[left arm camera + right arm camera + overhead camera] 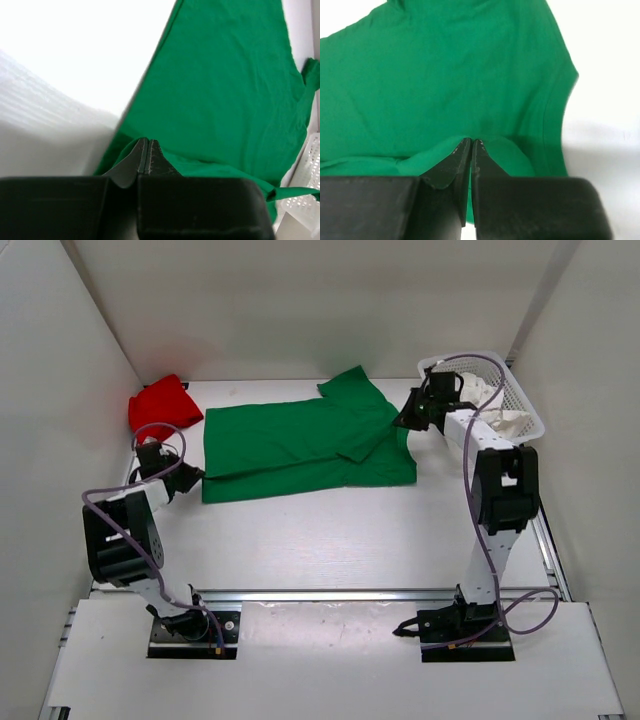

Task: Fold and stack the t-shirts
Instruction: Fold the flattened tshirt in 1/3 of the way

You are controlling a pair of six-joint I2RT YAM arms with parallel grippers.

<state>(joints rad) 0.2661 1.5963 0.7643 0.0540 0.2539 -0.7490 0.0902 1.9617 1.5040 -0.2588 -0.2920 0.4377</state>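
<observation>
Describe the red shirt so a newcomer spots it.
On the white table, look to the far left corner by the wall. The red t-shirt sits there in a compact heap, beside the spread-out green t-shirt. Nothing else is red.

No text, label, brand, number or sign is readable anywhere.
</observation>
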